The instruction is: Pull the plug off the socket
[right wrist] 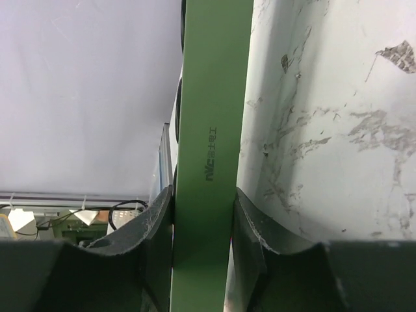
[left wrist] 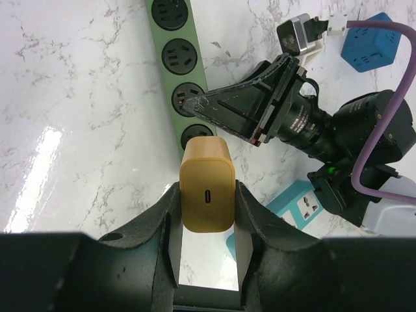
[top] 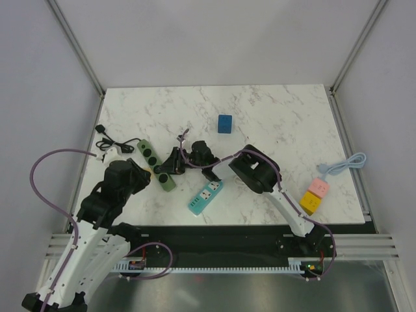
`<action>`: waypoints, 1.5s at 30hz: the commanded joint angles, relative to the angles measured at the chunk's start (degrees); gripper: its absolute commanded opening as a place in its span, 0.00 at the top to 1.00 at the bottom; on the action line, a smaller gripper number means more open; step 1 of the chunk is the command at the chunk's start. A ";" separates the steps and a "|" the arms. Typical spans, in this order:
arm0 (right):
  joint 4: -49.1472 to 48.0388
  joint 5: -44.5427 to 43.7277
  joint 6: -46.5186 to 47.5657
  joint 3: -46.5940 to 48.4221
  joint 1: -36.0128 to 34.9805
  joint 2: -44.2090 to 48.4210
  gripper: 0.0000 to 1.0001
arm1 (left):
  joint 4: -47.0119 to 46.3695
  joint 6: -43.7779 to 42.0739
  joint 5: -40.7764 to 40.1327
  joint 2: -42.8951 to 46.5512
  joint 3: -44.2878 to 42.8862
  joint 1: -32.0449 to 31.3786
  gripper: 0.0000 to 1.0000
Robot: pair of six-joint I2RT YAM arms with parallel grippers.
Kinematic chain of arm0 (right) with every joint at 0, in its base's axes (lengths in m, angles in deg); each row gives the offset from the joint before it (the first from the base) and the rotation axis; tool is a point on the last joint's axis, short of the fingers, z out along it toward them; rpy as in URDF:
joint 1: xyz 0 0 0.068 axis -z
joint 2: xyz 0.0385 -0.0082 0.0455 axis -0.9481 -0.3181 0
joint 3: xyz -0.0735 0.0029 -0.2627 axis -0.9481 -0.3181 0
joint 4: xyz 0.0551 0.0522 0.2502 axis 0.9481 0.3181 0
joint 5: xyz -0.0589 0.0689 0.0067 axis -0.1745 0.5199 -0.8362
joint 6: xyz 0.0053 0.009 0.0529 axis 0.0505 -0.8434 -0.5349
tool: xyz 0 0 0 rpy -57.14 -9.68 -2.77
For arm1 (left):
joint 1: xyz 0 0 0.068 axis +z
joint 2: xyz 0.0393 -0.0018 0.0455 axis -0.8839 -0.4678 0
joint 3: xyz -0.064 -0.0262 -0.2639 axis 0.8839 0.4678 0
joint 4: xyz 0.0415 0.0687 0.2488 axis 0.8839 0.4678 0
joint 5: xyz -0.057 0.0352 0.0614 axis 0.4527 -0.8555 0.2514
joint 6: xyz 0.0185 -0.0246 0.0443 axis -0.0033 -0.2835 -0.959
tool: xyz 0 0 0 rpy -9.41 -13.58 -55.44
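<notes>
My left tool clamps plug, lower centre | strip runs up-frame | right tool clamps strip

On the marble table there are two power strips: one green power strip and one teal power strip. There are three cube sockets: a blue cube, a pink cube and a yellow cube. There are two plugs: a yellow charger plug and a black plug. Two loose cables lie there: a black cable and a pale blue cable. There are two grippers: the left gripper and the right gripper.
</notes>
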 commanded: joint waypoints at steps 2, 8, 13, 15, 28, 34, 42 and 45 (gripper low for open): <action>6.71 -3.32 6.12 -1.45 -0.71 -2.58 1.00 | -1.88 0.42 -3.39 -0.26 -2.40 -0.14 0.98; 17.97 -7.36 17.82 -0.40 -3.69 1.90 1.00 | -0.30 -0.80 -5.33 -2.73 -6.62 -0.06 0.98; 27.09 -10.08 26.07 2.49 -5.80 4.45 0.99 | -0.47 -2.47 -5.59 -3.17 -8.29 -0.14 0.98; 29.39 -10.88 27.49 3.55 -6.16 4.54 0.83 | -0.56 -3.00 -5.59 -3.35 -8.12 -0.14 0.98; 33.54 -14.40 37.08 -1.62 -4.05 13.32 0.35 | -4.51 -4.41 -2.08 -6.68 -7.77 -0.14 0.98; 31.17 -20.25 38.66 -6.54 -3.35 18.51 0.16 | -8.55 -5.20 0.21 -13.27 -6.89 -0.14 0.98; 22.56 -38.90 32.86 -25.06 2.97 34.76 0.15 | -27.84 -4.23 5.73 -26.96 -5.83 -0.06 0.98; 20.97 -46.10 34.17 -32.00 5.70 41.53 0.16 | -33.85 -4.94 6.19 -32.33 -6.88 -0.32 0.98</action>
